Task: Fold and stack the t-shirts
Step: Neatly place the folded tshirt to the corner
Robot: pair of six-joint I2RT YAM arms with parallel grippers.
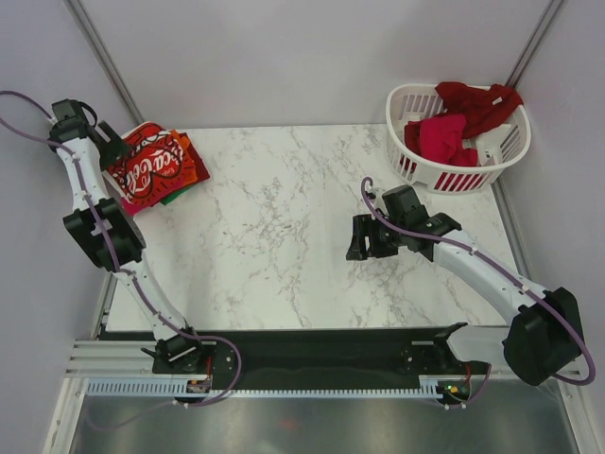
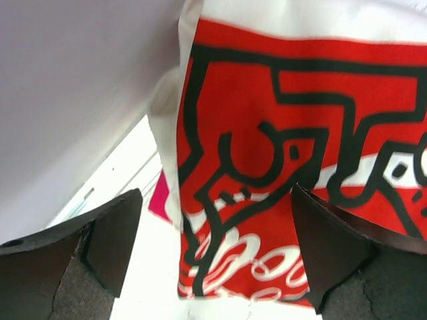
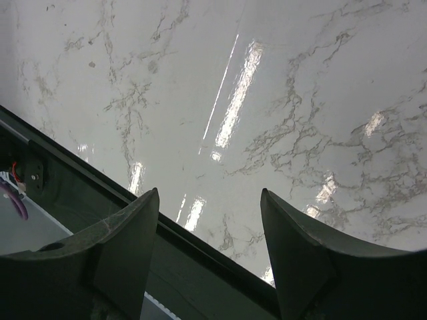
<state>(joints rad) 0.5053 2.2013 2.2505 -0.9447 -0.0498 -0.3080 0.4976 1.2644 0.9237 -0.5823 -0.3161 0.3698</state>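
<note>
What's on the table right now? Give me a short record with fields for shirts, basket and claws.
Top of stack: red Coca-Cola script t-shirt, far left corner of white marble table
Basket: white slatted plastic laundry basket, far right corner
In basket: crimson t-shirt, dark red t-shirt, unfolded
Left claw: open, over the Coca-Cola t-shirt
Right claw: open, empty, above bare table
</note>
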